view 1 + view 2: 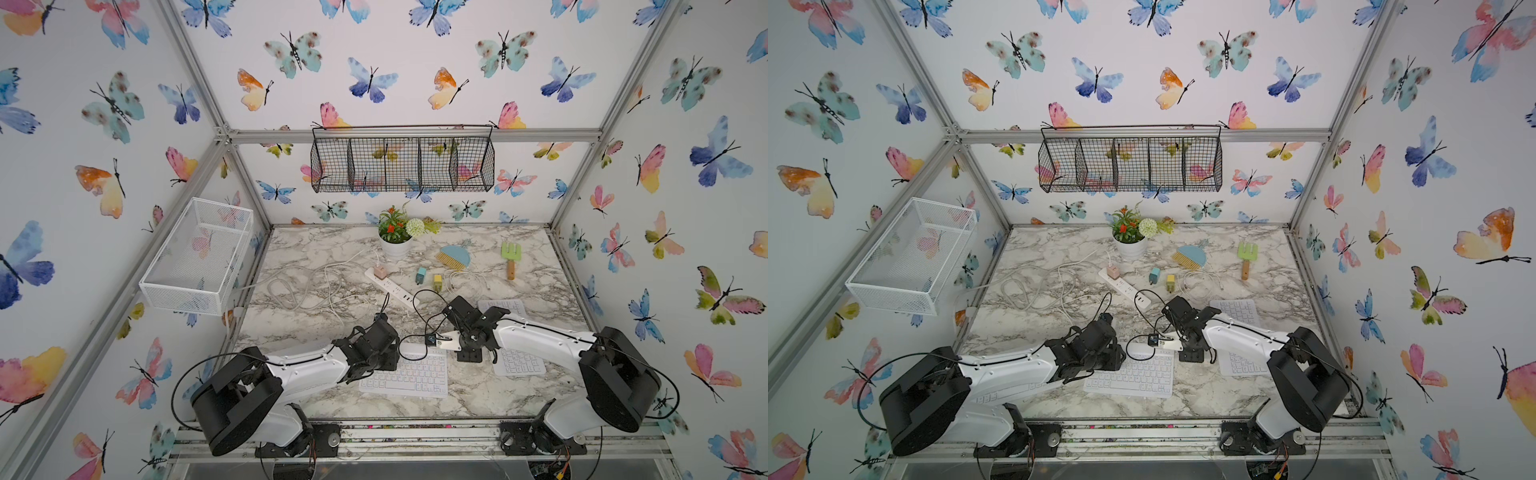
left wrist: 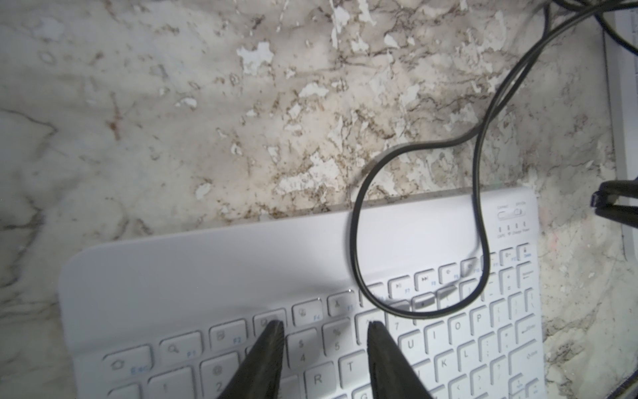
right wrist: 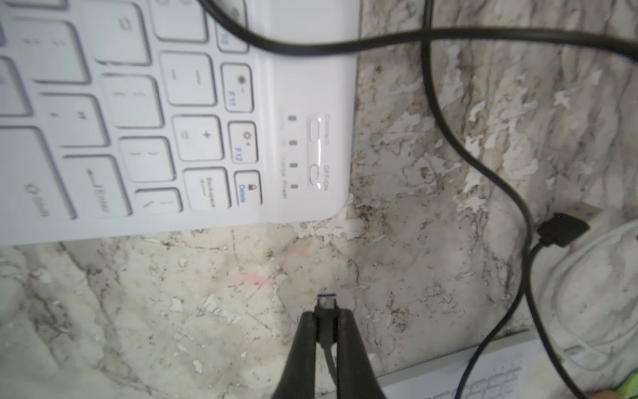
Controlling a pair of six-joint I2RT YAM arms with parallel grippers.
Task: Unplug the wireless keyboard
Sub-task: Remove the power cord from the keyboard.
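Left gripper (image 2: 324,324) hangs spread and empty over the wireless keyboard (image 1: 405,372), which lies by the middle of the table's (image 1: 478,399) front edge. Black cable (image 2: 353,238) loops over its keys. Right gripper (image 3: 326,312) pinches the plug (image 3: 326,304), already out; tugging away might snag that loop and slide the keyboard.

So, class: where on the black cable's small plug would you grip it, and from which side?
Grip the small plug on its black moulded body, behind the metal tip, coming from the cable end. Its narrow body fits between the jaws and the tip pokes free, as the right gripper shows, shut on it.
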